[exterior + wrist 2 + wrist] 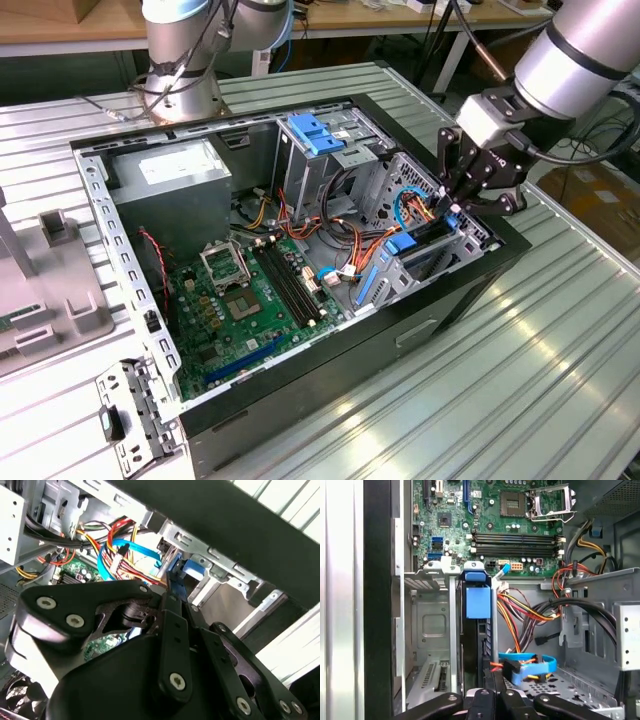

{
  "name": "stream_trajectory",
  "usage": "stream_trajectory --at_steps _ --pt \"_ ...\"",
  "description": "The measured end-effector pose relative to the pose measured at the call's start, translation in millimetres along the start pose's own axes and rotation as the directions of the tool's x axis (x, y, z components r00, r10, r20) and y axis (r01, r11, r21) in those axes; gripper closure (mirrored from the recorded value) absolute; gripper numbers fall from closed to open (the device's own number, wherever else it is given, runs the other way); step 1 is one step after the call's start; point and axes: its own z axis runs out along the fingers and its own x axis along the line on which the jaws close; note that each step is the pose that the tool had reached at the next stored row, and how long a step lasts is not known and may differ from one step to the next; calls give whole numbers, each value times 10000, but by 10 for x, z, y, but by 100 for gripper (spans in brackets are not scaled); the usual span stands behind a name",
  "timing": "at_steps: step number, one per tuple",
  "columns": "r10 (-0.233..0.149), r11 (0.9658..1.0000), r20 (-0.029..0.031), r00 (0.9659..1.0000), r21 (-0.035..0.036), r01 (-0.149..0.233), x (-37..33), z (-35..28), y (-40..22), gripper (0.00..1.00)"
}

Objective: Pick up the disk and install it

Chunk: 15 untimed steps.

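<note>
Table (560, 330): ribbed metal top, carries the open PC case; cut off by frame edges.
PC case (300, 380): lies on its side, side panel off, black outer walls.
Arm (575, 50): comes in from exterior view's right, upper part out of frame.
PSU box (170, 195): grey, white sticker, at the case corner twd exterior view's left.
Motherboard (240, 310): green, on case floor; 1 empty CPU socket seen in first wrist view (547, 502).
Drive cage (430, 250): grey metal w/ blue parts, at case end nearest the fingers.
Disk (482, 635): stands on edge in a cage slot, dark side showing w/ a blue tab at its end; label face hidden, lower part behind the fingers. Blue edge also in second wrist view (176, 572), rest blocked by black linkage.
Fingers (452, 208): at the disk's outer end in the cage, shut, with no disk between them; contact itself hard to make out.
Cables (527, 667): blue flat + red/yellow/orange bundle just beside the disk.
</note>
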Motion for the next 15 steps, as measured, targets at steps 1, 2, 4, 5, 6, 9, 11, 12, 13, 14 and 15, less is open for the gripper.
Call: stream_trajectory --at_steps 1,2,4,5,6,9,11,12,13,14,15 --pt "-1 10000 22 10000 -2 1 -4 -22 -21 89" --pt "-1 10000 44 10000 -4 1 -7 -44 -36 89" --pt "-4 10000 103 9999 -7 4 -14 -100 -69 89" --pt "-4 10000 133 9999 -9 4 -18 -126 -80 89" --pt "-5 10000 186 9998 -14 5 -21 -148 -96 89" --pt "-7 10000 267 9996 -31 8 -26 -176 -134 89" --pt "-6 10000 268 9996 -33 7 -26 -176 -139 89" --pt "-6 10000 268 9996 -33 7 -26 -176 -139 89" --pt "-6 10000 269 9996 -33 7 -26 -176 -139 89" --pt "-7 10000 268 9996 -33 8 -26 -176 -140 89" --pt "-7 10000 268 9996 -33 8 -26 -176 -140 89"
